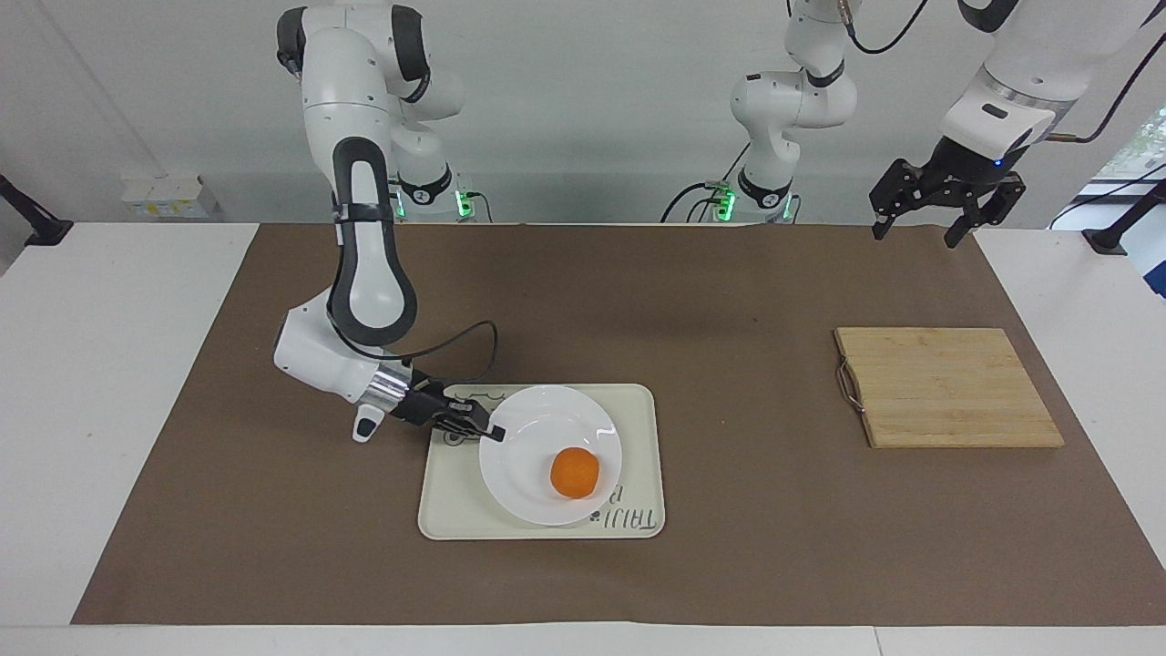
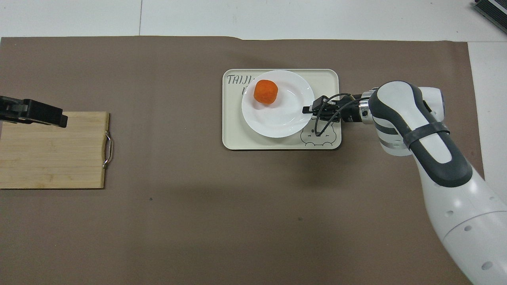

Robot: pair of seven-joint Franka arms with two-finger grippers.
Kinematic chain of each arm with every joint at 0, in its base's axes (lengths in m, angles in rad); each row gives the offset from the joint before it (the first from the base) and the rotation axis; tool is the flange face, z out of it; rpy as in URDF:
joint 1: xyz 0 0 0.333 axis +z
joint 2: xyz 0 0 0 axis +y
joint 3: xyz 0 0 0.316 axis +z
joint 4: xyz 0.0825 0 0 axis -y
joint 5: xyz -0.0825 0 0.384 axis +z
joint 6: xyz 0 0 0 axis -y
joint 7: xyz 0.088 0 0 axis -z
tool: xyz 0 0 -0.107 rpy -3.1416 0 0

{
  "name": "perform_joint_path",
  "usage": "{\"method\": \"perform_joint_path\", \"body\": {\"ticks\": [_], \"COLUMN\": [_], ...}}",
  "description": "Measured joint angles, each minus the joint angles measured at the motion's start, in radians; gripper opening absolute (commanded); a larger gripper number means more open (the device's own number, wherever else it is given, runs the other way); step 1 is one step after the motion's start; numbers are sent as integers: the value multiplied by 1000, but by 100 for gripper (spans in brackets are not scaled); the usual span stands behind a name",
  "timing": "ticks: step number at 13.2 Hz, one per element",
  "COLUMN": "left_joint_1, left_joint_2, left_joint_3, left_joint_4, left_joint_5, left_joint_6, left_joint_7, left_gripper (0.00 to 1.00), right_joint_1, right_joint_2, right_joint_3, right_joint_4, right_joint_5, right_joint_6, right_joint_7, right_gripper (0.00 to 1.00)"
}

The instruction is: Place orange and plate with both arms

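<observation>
A small orange (image 1: 575, 473) (image 2: 265, 91) rests in the white plate (image 1: 528, 437) (image 2: 285, 118), toward the rim farther from the robots. The plate sits over the cream bear-print tray (image 1: 455, 510) (image 2: 233, 138). My right gripper (image 1: 493, 433) (image 2: 307, 109) is low at the plate's rim on the right arm's side, shut on that rim. My left gripper (image 1: 918, 228) (image 2: 59, 118) hangs open in the air over the edge of the wooden cutting board (image 1: 947, 387) (image 2: 51, 154) farther from the robots, holding nothing.
The wooden cutting board with a metal handle lies toward the left arm's end of the table. A brown mat (image 1: 729, 292) (image 2: 178, 221) covers most of the tabletop. The right arm's cable loops above the tray by the bear print.
</observation>
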Motion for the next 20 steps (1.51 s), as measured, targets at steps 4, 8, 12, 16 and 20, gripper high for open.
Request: {"method": "perform_joint_path", "body": {"ticks": [4,8,12,16,20], "left_joint_1": [0,0,0,0,0], "left_joint_2": [0,0,0,0,0], "left_joint_3": [0,0,0,0,0], "left_joint_4": [0,0,0,0,0], "left_joint_5": [0,0,0,0,0], "left_joint_6": [0,0,0,0,0], "left_joint_7": [0,0,0,0,0], "left_gripper": [100,100,100,100,100], "right_joint_1": [-1,-10,-16,-17,-20], "right_joint_2": [0,-1,-22,-83,-186], "right_joint_3": [-1,-5,-9,-14,-42], "right_joint_4": [-5,-3,37,71,79], "right_joint_5": [0,-79,-257,-537,-821], "right_joint_6": [0,0,2,3,-48], "right_joint_7": [-5,0,107,183,251], "right_gripper": [99,100,100,100,100]}}
